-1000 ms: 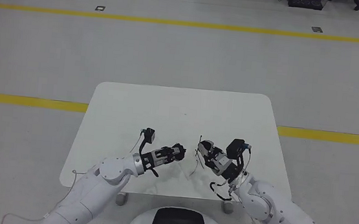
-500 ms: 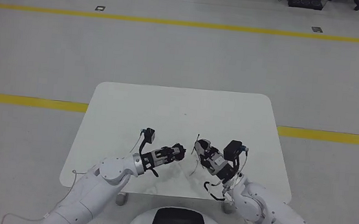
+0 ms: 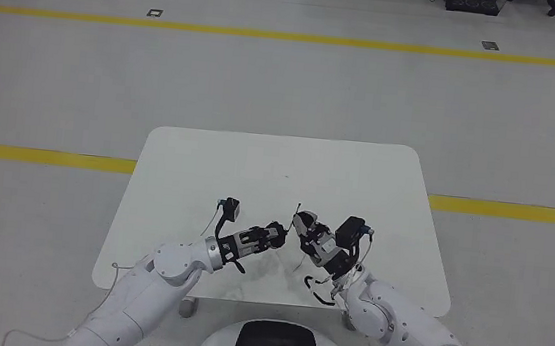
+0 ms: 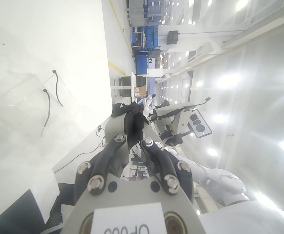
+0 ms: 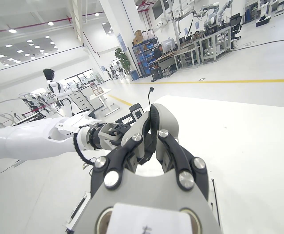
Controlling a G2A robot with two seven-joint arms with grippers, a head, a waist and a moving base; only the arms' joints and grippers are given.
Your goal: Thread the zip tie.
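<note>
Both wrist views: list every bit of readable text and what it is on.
Left wrist label, behind the left gripper: print upside down, cut by the edge, not readable whole.
Right wrist label, behind the right gripper: one cut-off mark, unreadable.
Signs in the hall behind: too small.
Zip tie: no print.

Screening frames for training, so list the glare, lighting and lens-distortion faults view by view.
Left wrist view: ceiling lamps flare hard, the table is blown out white around two spare zip ties, edges bow. Right wrist view: even light, the zip tie in the right pincer stands out, fisheye bend at the borders. Top view: flat, even light, no glare on the table.
</note>
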